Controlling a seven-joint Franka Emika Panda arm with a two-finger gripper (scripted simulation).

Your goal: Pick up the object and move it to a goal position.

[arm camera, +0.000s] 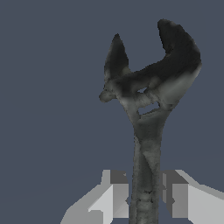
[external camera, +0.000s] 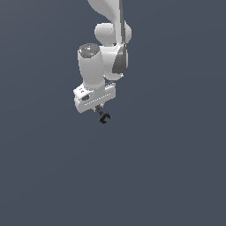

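Wrench (arm camera: 146,109) shaft hidden btwn claw (arm camera: 146,197) pads.

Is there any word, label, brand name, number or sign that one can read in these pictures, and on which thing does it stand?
None can be read: the wrench, the gripper and the arm show no writing.
Dark marks on the gripper body in the exterior view are too small to tell.

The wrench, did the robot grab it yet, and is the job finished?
Grabbed, yes: the wrench sits clamped by its shaft between the jaws of the gripper, its C-shaped head poking out. In the exterior view it hangs below the arm, touching nothing. Left: carrying it to the goal, which no picture shows.
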